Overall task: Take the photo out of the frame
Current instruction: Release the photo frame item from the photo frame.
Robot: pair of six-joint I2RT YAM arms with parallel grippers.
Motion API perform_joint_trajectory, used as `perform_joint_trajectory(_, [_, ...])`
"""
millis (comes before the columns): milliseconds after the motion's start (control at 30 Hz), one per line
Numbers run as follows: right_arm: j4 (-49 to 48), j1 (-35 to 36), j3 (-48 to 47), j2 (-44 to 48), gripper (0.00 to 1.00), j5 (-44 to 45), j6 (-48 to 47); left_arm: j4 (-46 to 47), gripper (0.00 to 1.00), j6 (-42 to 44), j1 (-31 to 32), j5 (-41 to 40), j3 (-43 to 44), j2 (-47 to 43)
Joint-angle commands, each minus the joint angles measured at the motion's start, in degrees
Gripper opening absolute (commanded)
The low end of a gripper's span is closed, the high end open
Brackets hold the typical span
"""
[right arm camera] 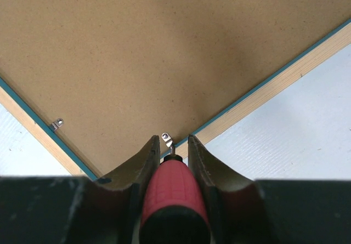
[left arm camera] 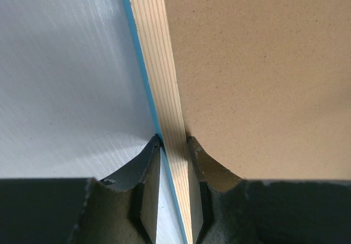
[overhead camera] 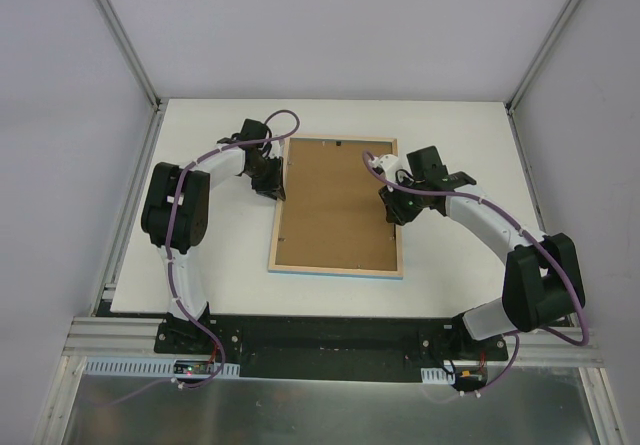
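On the left, the left pincer (overhead camera: 270, 180) is closed on the left rail of the frame (overhead camera: 337, 267). In the left wrist view one finger sits on the outer blue edge and the other on the inner side, against the backing board (overhead camera: 335, 205), with the pale wood strip pinched between them.

The frame lies face down in the middle of the white desk (overhead camera: 450, 125), long sides running away from the arms, its wood rim up and a thin line of blue along the near edge. The brown backing board fills it, so the photo is hidden.

On the right, the right pincer (overhead camera: 392, 205) sits over the right rail, pinching a red-handled tool (right arm camera: 174, 194) between its fingers. The tool's small metal tip is at a little metal tab (right arm camera: 167, 140) on the inner edge of the rim. A second tab (right arm camera: 56, 124) shows on the adjoining rail.
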State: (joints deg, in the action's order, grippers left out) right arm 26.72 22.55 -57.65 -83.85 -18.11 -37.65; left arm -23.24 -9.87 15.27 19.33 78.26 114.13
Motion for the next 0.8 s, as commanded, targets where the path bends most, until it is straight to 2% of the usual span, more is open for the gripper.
perform_joint_trajectory(0, [-0.71,0.22,-2.12,0.62,0.01,2.46,-0.06,0.13,0.0,0.55,-0.33,-1.58,-1.79,3.21])
perform_joint_trajectory(400, [-0.79,0.74,-2.91,-0.43,0.01,3.08,1.69,0.13,0.0,0.29,-0.33,-2.28,-1.71,3.38])
perform_joint_trajectory(600, [-6.76,0.75,-1.33,1.5,0.01,6.94,5.74,0.04,0.0,0.29,-0.33,-1.93,-1.71,3.38])
perform_joint_trajectory(767, [-3.79,0.83,-3.17,-1.22,0.01,4.75,5.83,0.04,0.0,0.29,-0.33,-2.19,-1.71,3.38])
